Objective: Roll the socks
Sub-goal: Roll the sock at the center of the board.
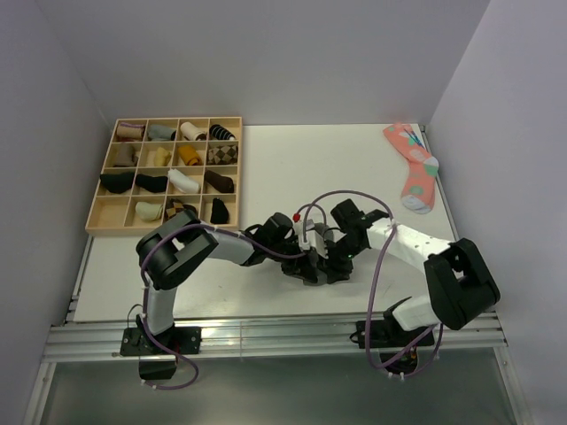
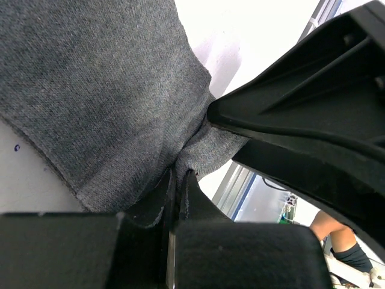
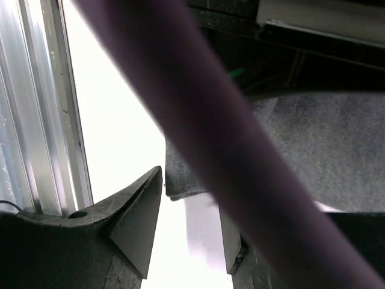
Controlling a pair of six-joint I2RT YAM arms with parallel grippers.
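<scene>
Charcoal-grey knit socks [image 2: 102, 84] lie on the white desk [image 1: 292, 168] toward its near edge, mostly hidden from above. The left gripper [image 2: 178, 174] pinches a fold of them. The right gripper [image 3: 187, 211] stands spread, half masked by a blurred purple cable [image 3: 198, 120].

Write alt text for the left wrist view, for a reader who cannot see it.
Close-up of the left gripper shut on a pinched fold of a plain charcoal-grey knit sock, which lies on a white table. Beside it, the right arm's black fingers reach to the same fold.
</scene>
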